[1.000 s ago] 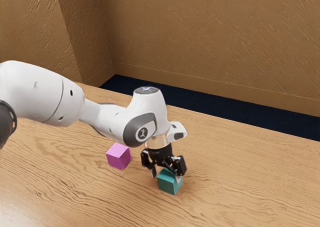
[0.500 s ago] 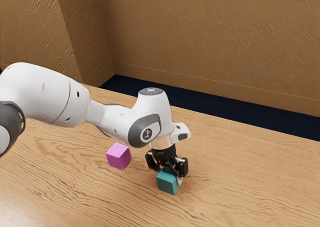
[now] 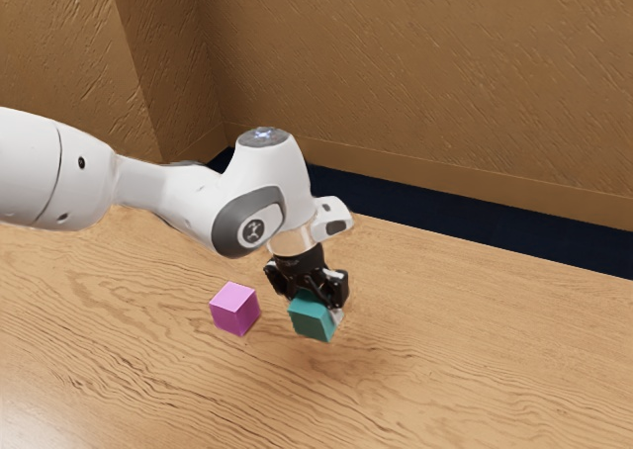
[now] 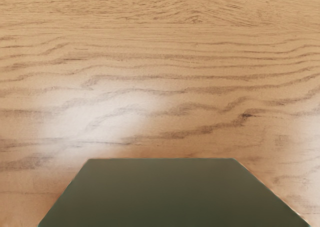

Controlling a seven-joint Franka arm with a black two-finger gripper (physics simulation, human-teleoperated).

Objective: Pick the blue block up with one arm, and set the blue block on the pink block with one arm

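Exterior view: gripper (image 3: 315,307) w/ blue block (image 3: 311,322) above table (image 3: 475,360), near pink block (image 3: 234,308)

Wood-grain table (image 3: 475,370), tan textured walls (image 3: 445,73), dark blue floor strip (image 3: 495,222) between them

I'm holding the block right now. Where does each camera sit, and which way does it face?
Exterior view: beside the arm, above table height, facing the room's corner; shows the gripper shut on the blue block above the table, with the pink block nearby.
Wrist view: on the hand, facing down at the table, blue block just under it.
Shared: the blue block and table.
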